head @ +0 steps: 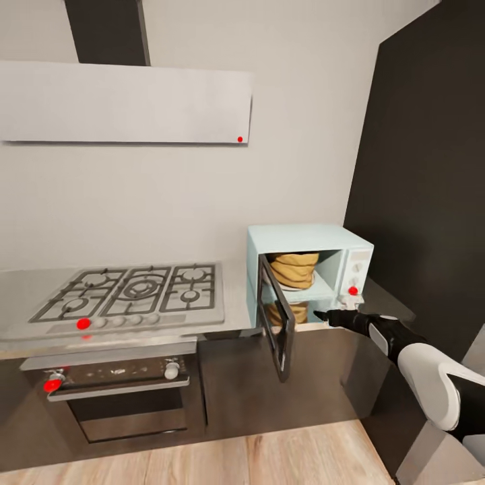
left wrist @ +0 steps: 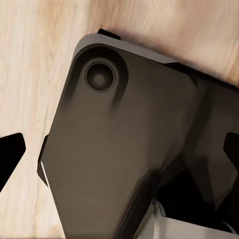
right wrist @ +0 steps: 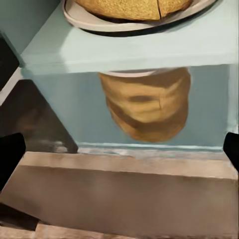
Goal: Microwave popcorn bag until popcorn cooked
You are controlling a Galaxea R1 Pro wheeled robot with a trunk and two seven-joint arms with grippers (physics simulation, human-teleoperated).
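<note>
From the head view, we saw the microwave (head: 310,269) at the counter's (head: 236,296) right end, door (head: 277,323) swung open, the popcorn bag (head: 294,268) sitting inside. Our right gripper (head: 323,314) reached just below the opening; we could not tell how its jaws stood.

At the left wrist, a dark robot part (left wrist: 124,149) hung over wood floor (left wrist: 30,74).

At the right wrist, the bag (right wrist: 134,7) rested on a plate (right wrist: 89,22), mirrored below.

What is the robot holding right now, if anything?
Nothing. The popcorn bag sits inside the open microwave, and the right gripper hangs empty below its opening.
</note>
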